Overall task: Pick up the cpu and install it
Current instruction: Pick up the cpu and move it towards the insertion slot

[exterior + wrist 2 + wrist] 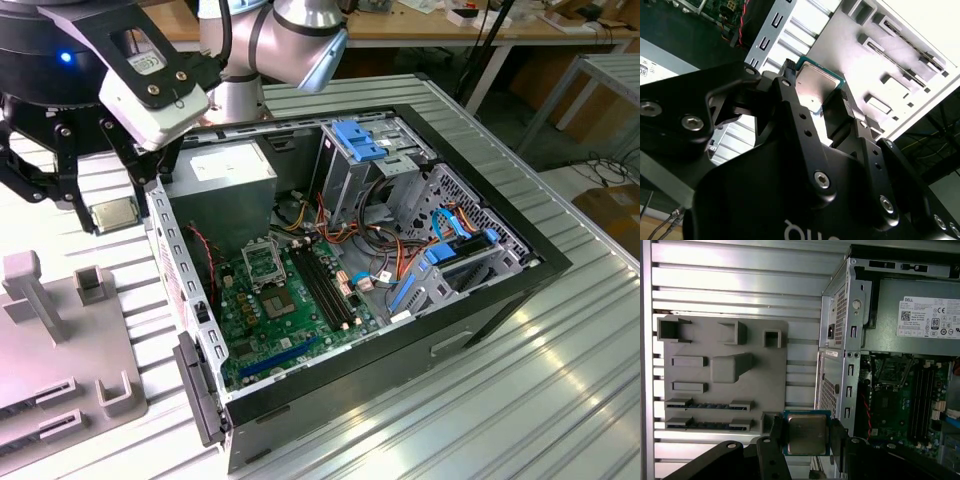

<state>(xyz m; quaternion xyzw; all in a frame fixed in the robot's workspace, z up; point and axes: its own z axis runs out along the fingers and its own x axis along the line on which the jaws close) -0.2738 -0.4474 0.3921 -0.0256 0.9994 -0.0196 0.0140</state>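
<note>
Hand point(806, 426): closed on the cpu point(113, 213), one finger on each of two opposite edges.
Cpu position: silver face showing, held above the worktop point(560, 380) at the exterior view's left, near the outer wall of the computer case point(545, 262).
Grey tray point(60, 340): lower left, lying on the worktop.
Case interior: open in the centre; a silver-framed socket point(262, 265) sits on the green board.

End effector point(807, 436) pinched closed, aloft.
</note>
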